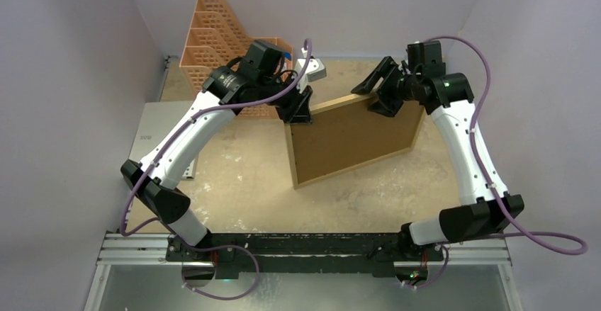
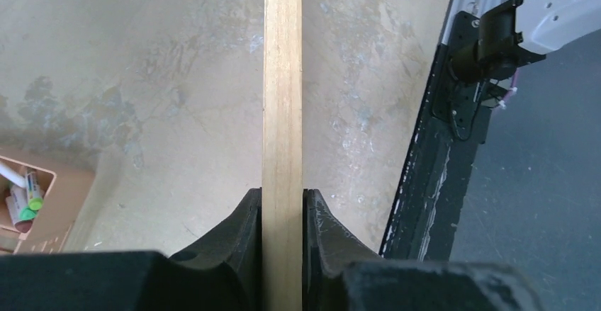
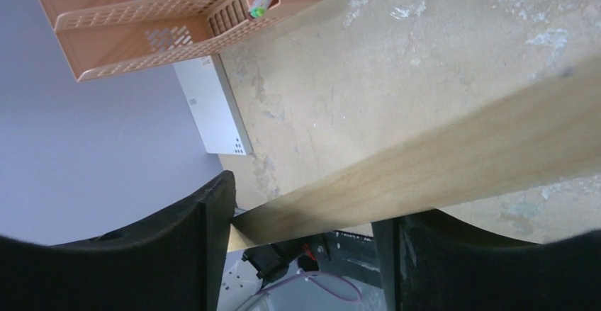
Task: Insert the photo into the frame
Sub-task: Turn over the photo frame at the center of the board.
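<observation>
Two claws work the frame (image 1: 333,108), which stands tilted on edge over the far right part of the table (image 1: 241,176), its brown backing board (image 1: 351,144) turned toward the near edge. We cannot tell whether its lower edge rests on the table or hangs just above it. The left claw (image 2: 282,201) is narrow, pinching the light-wood rim at the upper corner nearer the table's left edge; both black fingers (image 2: 244,226) press flat on the wood. The right claw (image 3: 305,215) stands wide astride the top rim near the other upper corner, the wood crossing its gap at a slant; we cannot tell whether it presses on the rim at all. The photo shows in none of our views, so we cannot place it.

We judge a slip to be the main danger. If only the left claw truly holds, the weight hangs on one thin pinch at a corner, and the frame could swing down or twist out. Uneven motion of the two arms could rack the rim or jam it slantwise in the wide claw. Tipping further could let the board drop out, if nothing locks it. The orange file rack (image 1: 212,35) by the far edge stands near the left arm, and a wide swing could knock it.
</observation>
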You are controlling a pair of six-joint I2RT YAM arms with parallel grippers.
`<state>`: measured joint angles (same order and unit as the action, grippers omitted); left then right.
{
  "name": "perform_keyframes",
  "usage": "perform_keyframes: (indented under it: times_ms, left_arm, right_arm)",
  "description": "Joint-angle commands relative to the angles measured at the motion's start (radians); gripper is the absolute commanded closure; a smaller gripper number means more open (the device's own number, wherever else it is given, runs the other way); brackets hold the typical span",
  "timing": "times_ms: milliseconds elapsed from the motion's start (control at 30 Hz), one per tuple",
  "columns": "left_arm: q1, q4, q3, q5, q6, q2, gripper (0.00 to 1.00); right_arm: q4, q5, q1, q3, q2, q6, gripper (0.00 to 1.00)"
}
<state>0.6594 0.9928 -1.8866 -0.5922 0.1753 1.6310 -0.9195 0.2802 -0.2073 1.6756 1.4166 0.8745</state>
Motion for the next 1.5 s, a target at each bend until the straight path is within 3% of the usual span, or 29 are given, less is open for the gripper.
perform_keyframes:
  times_ms: [0, 233, 500, 833, 1033, 1100, 1167, 1267, 1467]
  left_arm:
    - [-0.012, -0.023, 0.001, 0.010, 0.051, -0.034, 1.00]
    - [-0.011, -0.287, 0.115, 0.319, -0.036, -0.155, 1.00]
    - [-0.011, -0.437, 0.207, 0.506, -0.078, -0.233, 1.00]
    - [-0.011, -0.480, 0.262, 0.338, -0.086, -0.232, 1.00]
    - [-0.012, -0.508, 0.309, 0.274, -0.132, -0.230, 1.00]
    - [-0.011, -0.513, 0.318, 0.261, -0.132, -0.230, 0.90]
    - [-0.011, -0.510, 0.326, 0.240, -0.122, -0.228, 0.71]
    - [-0.011, -0.505, 0.335, 0.200, -0.104, -0.222, 0.53]
    - [-0.012, -0.506, 0.341, 0.135, -0.098, -0.215, 0.27]
  right_arm:
    - [-0.020, -0.006, 0.000, 0.007, 0.037, -0.084, 0.28]
    - [0.090, 0.035, 0.000, 0.096, 0.085, -0.072, 0.16]
    - [0.214, 0.065, -0.002, 0.167, 0.142, -0.040, 0.15]
    - [0.154, 0.018, -0.015, 0.313, 0.291, -0.039, 0.15]
    - [0.218, 0.034, -0.015, 0.277, 0.310, 0.043, 0.23]
    - [0.182, 0.016, -0.015, 0.294, 0.329, 0.042, 0.24]
    - [0.143, 0.015, -0.015, 0.303, 0.333, 0.035, 0.24]
    - [0.114, -0.006, -0.015, 0.314, 0.340, 0.015, 0.27]
    - [0.080, -0.025, -0.009, 0.309, 0.342, -0.008, 0.39]
